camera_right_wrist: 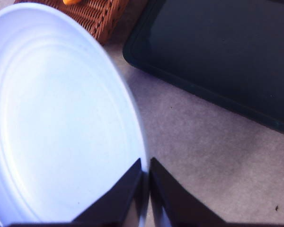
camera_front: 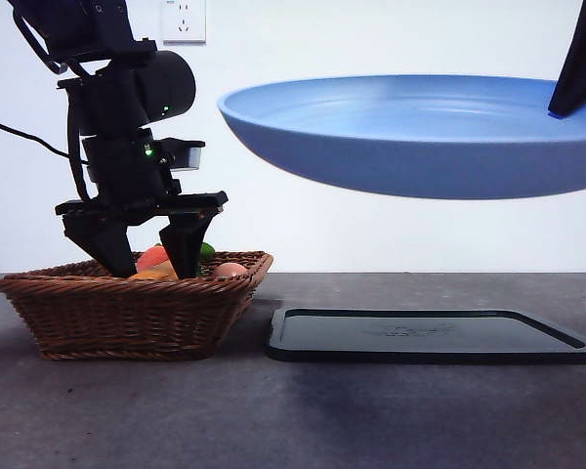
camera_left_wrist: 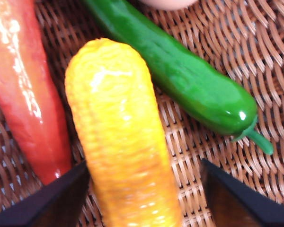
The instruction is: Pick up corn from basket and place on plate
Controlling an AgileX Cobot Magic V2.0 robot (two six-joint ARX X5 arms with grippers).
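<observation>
The left gripper (camera_front: 159, 262) reaches down into the basket (camera_front: 127, 311) with its jaws apart, one on each side of the corn (camera_left_wrist: 120, 137), which lies on the wicker floor. A red-orange carrot (camera_left_wrist: 23, 90) lies close along one side of the corn and a green chili pepper slants beside the other. The right gripper (camera_right_wrist: 146, 182) is clamped on the rim of the plate (camera_front: 420, 132), holding it in the air above the black tray (camera_front: 430, 334) on the counter (camera_front: 293, 420).

Black arm (camera_front: 127, 107), green lights, black cable (camera_front: 20, 132)
</observation>
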